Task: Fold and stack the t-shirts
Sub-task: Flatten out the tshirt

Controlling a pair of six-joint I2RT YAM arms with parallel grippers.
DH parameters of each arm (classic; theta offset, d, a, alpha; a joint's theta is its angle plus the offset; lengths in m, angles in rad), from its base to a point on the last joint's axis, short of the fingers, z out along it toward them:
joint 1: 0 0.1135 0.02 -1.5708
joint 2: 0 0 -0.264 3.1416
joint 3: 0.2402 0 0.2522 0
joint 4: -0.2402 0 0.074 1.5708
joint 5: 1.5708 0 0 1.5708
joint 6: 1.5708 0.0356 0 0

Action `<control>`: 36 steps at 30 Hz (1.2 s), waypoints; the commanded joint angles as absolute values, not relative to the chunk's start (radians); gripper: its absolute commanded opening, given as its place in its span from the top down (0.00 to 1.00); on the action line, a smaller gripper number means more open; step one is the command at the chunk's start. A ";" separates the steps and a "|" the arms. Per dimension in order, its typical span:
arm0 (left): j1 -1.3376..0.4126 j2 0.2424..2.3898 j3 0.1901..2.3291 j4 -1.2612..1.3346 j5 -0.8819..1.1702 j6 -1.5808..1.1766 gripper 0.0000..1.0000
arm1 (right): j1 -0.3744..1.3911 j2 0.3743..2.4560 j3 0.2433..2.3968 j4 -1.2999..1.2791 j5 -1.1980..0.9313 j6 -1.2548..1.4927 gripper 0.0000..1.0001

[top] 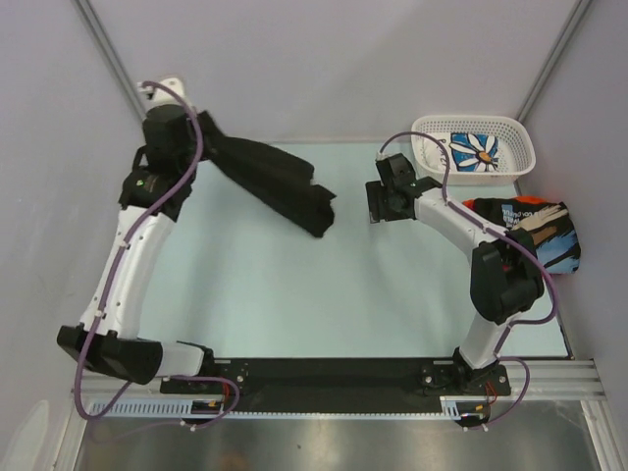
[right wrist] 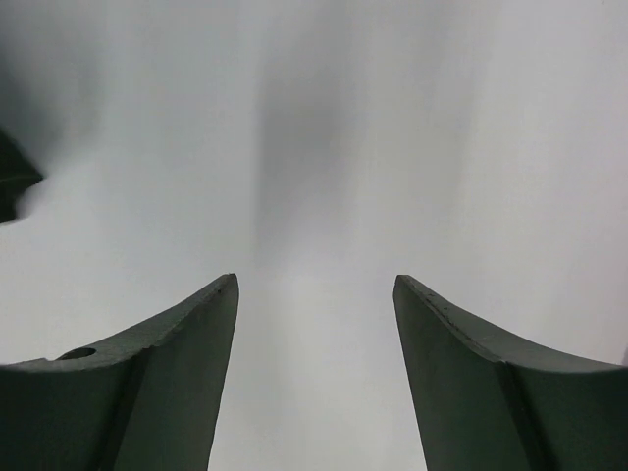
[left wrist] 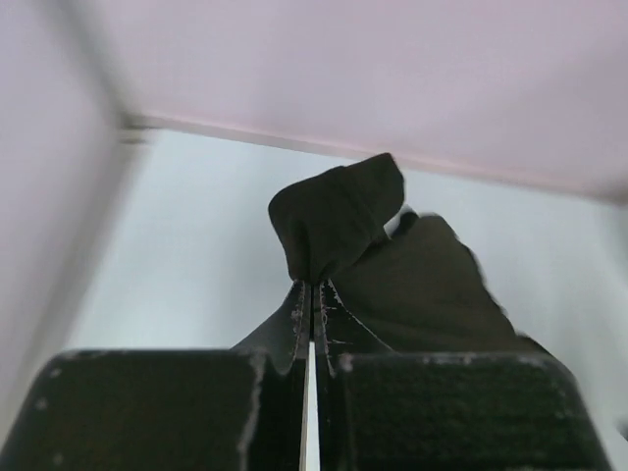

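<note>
The left gripper [left wrist: 312,294] is clamped shut on an edge of the black t-shirt [top: 275,182], which trails unfolded from 11 o'clock toward the centre of the table [top: 294,294]. The right gripper [right wrist: 315,280] is held wide and empty. Unfolded t-shirts [top: 535,231] are heaped at 3 o'clock. A daisy-print t-shirt [top: 474,150] lies in the basket [top: 520,137] at 1 o'clock. No stack is judged begun.

Table stock, counted by kind.
T-shirts, at least four: one black cloth t-shirt [top: 270,182] at upper left; one white t-shirt with blue daisy print [top: 474,150] at upper right; at the right edge a heap showing one red cloth t-shirt [top: 476,204] and one black brush-print t-shirt [top: 538,234], any others hidden. White plastic lattice basket [top: 428,147]: one. White-and-black jointed robot arms, two: left arm [top: 132,245], right arm [top: 451,221].
</note>
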State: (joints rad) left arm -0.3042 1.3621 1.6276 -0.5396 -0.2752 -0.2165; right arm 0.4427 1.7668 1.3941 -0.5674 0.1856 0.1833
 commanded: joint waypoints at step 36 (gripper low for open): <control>-0.012 1.513 2.197 -0.888 -0.616 -0.216 1.00 | 0.367 1.557 1.272 -0.512 0.276 0.162 0.31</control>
State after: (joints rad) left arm -0.1360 1.6291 2.2654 -0.8436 -0.4610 -0.1490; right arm 0.3721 1.6363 1.3037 -0.5392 0.2352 0.1711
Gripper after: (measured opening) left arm 0.006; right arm 0.692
